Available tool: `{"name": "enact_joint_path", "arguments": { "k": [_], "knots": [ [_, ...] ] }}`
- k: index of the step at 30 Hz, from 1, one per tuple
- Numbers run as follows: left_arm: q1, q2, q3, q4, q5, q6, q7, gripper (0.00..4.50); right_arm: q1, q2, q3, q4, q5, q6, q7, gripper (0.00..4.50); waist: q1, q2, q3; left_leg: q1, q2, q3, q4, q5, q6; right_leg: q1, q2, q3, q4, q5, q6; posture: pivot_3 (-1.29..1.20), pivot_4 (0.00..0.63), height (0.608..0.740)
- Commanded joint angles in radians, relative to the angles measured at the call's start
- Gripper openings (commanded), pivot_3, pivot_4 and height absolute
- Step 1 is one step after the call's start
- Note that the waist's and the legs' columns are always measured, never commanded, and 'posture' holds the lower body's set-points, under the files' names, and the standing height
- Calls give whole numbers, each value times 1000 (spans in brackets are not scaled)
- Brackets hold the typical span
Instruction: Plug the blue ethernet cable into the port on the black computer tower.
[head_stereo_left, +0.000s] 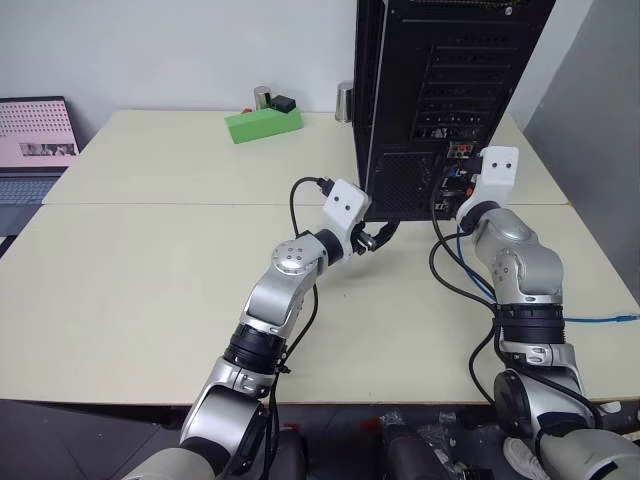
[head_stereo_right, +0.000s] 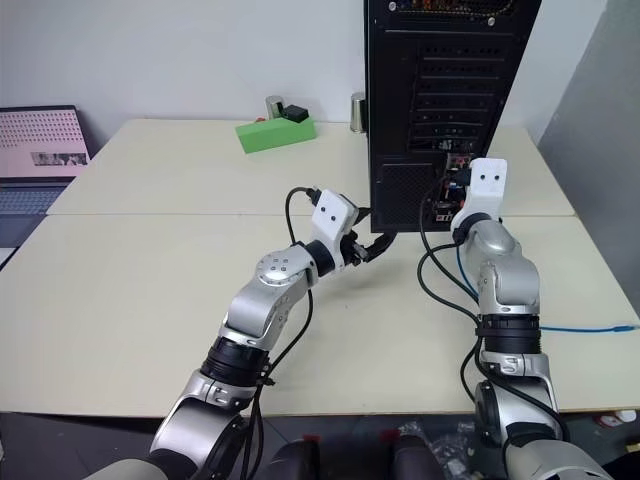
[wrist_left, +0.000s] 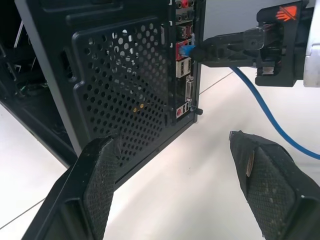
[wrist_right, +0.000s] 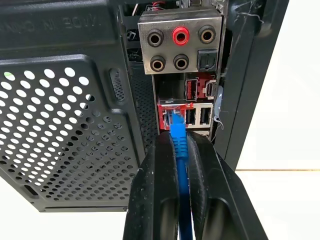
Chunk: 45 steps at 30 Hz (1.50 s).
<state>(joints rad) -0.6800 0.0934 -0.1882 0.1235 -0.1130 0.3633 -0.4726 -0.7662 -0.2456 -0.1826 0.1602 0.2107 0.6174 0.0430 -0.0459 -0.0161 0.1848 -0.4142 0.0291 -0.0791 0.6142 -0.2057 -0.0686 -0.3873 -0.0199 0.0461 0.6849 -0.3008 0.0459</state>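
Observation:
The black computer tower (head_stereo_left: 440, 80) stands at the back of the table, its rear panel facing me. My right gripper (wrist_right: 179, 142) is shut on the blue ethernet cable (wrist_right: 181, 150) just behind its plug. The plug's tip sits at the mouth of the port (wrist_right: 169, 115) in the red-framed connector block, and I cannot tell how deep it is. The rest of the cable (head_stereo_left: 600, 319) trails right across the table. My left gripper (wrist_left: 174, 140) is open and holds nothing. It hovers level in front of the tower's mesh vent grille (wrist_left: 125, 85), left of the right gripper (wrist_left: 200, 51).
A green box (head_stereo_left: 262, 124) and two small metal cylinders (head_stereo_left: 344, 100) stand at the back of the table, left of the tower. A laptop (head_stereo_left: 35, 140) sits at the far left. Thick black arm wires (head_stereo_left: 445, 265) loop over the table near the tower's base.

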Motion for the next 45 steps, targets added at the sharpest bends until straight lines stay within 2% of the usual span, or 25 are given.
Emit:
{"name": "enact_joint_path", "arguments": {
  "k": [1, 23, 25, 30, 33, 35, 36, 41, 42, 45],
  "knots": [
    [-7, -5, -1, -48, -4, -21, -7, 3652, -51, -12, -8, 1, -5, -28, 4, 5, -2, 0, 0, 0, 0, 0, 0, 0, 0, 0, 0, 0, 0, 0, 0, 0, 150, 740],
    [-10, -13, 11, -43, -17, -21, -26, 3652, -54, -18, -14, 18, 11, -39, 28, 4, -11, 0, 0, 1, 0, 1, 0, 0, 0, 0, 0, 1, 3, 0, 0, 0, 150, 740],
    [-12, -9, 17, -41, -23, -18, -32, 3652, -36, -21, -12, 0, 12, -35, 35, 706, -11, 0, 0, 1, 0, 1, 0, 0, 0, 0, 0, 1, 3, 0, 0, 0, 150, 740],
    [-14, 15, 24, -25, -21, -23, -50, 3652, 43, -40, 0, -92, 19, -11, 73, 1711, -5, 0, 0, 0, 0, 0, 0, 0, 0, 0, 0, 1, 1, 0, 0, 0, 150, 740],
    [-14, 36, 28, -21, -26, -24, -77, 4054, 118, -67, 2, -183, 31, 9, 112, 2264, -2, 0, 0, -1, 0, 1, 0, 0, 0, -1, 0, 0, -1, 0, 0, 0, 150, 740],
    [-14, 63, 29, -18, -26, -19, -107, 4500, 179, -99, 1, -260, 45, 17, 158, 2852, 0, 0, 0, -1, 0, 0, -1, 0, 0, -1, 0, 0, -2, 0, 0, 0, 150, 740],
    [-14, 74, 33, -15, -27, -19, -116, 4500, 196, -107, 2, -283, 49, 19, 171, 3056, 0, 0, 0, -1, 0, 0, -1, 0, 0, -1, 0, 0, -2, 0, 0, 0, 150, 740],
    [-3, 186, 17, -26, -29, 12, -241, 4500, 326, -211, -41, -434, 145, -9, 347, 4200, -2, 0, 0, -1, 0, 0, -1, 0, 0, -1, 0, 0, -2, 0, 0, 0, 150, 740],
    [22, 239, 17, -66, -50, -5, -318, 4500, 367, -245, -68, -473, 177, -46, 416, 4403, -2, 0, 0, -1, 0, 0, -1, 0, 0, 0, 0, 0, -2, 0, 0, 0, 150, 740],
    [74, 341, 54, -130, -102, -34, -437, 4500, 428, -309, -124, -525, 250, -77, 529, 4403, -7, 0, 0, -1, 0, 0, -2, 0, 0, 0, 0, 0, -3, 0, 0, 0, 150, 740]
  ]
}}
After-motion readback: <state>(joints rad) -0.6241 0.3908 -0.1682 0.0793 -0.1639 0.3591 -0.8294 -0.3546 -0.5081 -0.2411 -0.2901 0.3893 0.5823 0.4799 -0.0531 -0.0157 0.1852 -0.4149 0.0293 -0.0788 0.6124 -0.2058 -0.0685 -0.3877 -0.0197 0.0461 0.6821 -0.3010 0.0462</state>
